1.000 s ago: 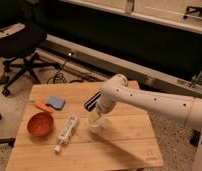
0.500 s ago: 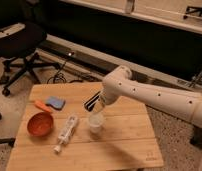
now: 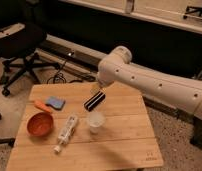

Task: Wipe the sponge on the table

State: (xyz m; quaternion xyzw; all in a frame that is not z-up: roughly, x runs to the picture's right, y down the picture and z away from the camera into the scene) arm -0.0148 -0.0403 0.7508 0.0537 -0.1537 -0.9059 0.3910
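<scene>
A blue sponge [image 3: 55, 102] lies flat near the left side of the wooden table [image 3: 124, 135], next to an orange object [image 3: 41, 106]. My gripper [image 3: 94, 100] hangs over the middle of the table, to the right of the sponge and apart from it, just above a black object behind a white cup [image 3: 96, 121]. The white arm [image 3: 154, 82] reaches in from the right.
A red-orange bowl [image 3: 39, 124] sits at the table's left front. A clear plastic bottle [image 3: 66, 133] lies on its side beside it. A black office chair [image 3: 19, 45] stands at the back left, with cables [image 3: 61, 75] on the floor behind the table.
The arm has lifted and pulled back from the white cup, with the gripper now higher and behind it. The objects on the table have not moved.
</scene>
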